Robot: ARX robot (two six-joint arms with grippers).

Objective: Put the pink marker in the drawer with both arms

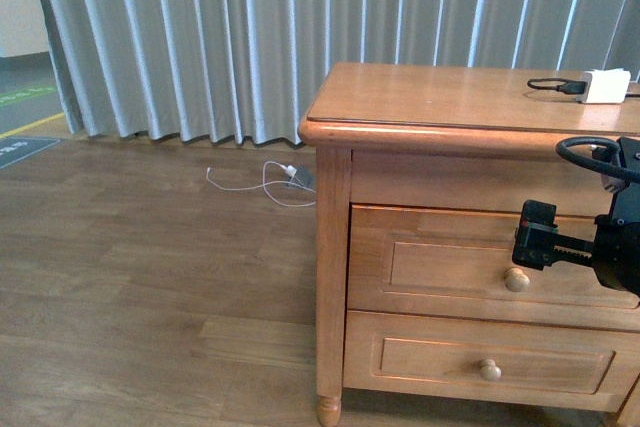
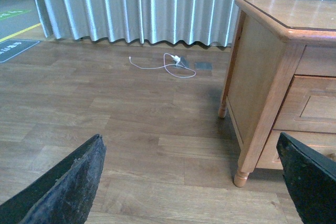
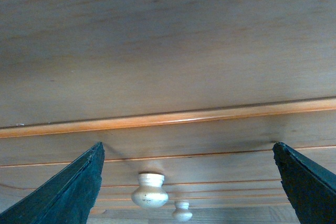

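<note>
The pink marker shows in no view. The drawer (image 1: 450, 262) is the upper of two in a honey-brown nightstand, and it is shut, with its round pale knob (image 1: 516, 279) facing out. My right gripper (image 1: 536, 235) hangs open just above and in front of that knob, holding nothing. In the right wrist view the knob (image 3: 149, 190) sits between the spread black fingers (image 3: 68, 195), closer to one of them, and the drawer front (image 3: 220, 163) is close behind it. My left gripper (image 2: 191, 192) is open and empty over the wooden floor, left of the nightstand's front leg (image 2: 242, 171).
A white charger block (image 1: 606, 85) with a black cable lies on the nightstand top (image 1: 440, 97). The lower drawer has its own knob (image 1: 489, 370). A white cable (image 1: 268, 182) lies on the floor by the grey curtain (image 1: 250, 37).
</note>
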